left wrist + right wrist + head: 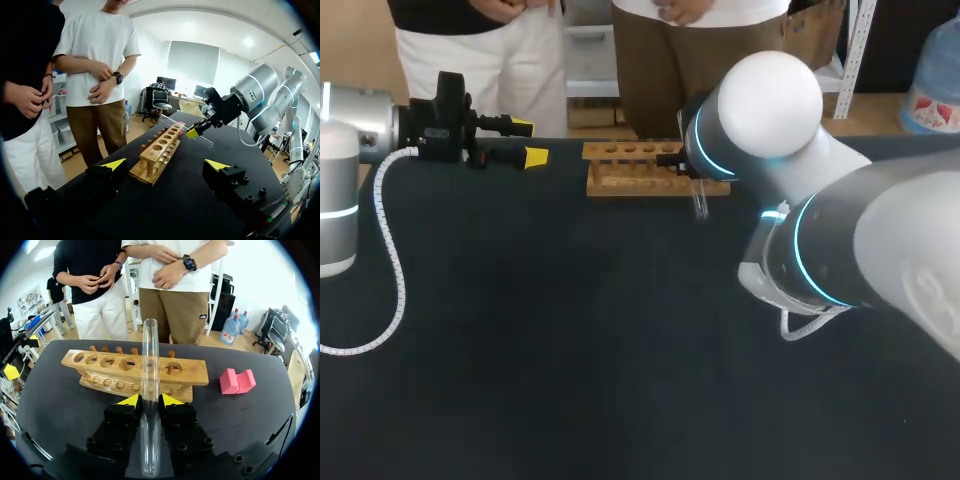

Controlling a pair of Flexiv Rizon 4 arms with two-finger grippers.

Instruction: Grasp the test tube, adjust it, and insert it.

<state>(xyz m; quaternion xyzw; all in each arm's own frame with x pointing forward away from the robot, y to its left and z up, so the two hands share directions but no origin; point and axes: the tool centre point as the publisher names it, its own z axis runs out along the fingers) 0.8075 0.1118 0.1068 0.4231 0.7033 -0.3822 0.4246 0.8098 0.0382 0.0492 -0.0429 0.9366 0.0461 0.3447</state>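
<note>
Leftward first: left hand low over far-left part of bench, fingers spread wide, nothing between them, tips pointing toward rack. Wooden rack stands at far middle of bench, row of round holes along top. Right hand close to rack's right end, both fingers pressed on clear test tube from two sides. Tube slanted, lifted off bench, near rack. Pink block lies on bench beyond rack's right end, not touching it.

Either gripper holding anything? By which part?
Right gripper is shut on the test tube, about mid-length. Left gripper is open, holding nothing.
</note>
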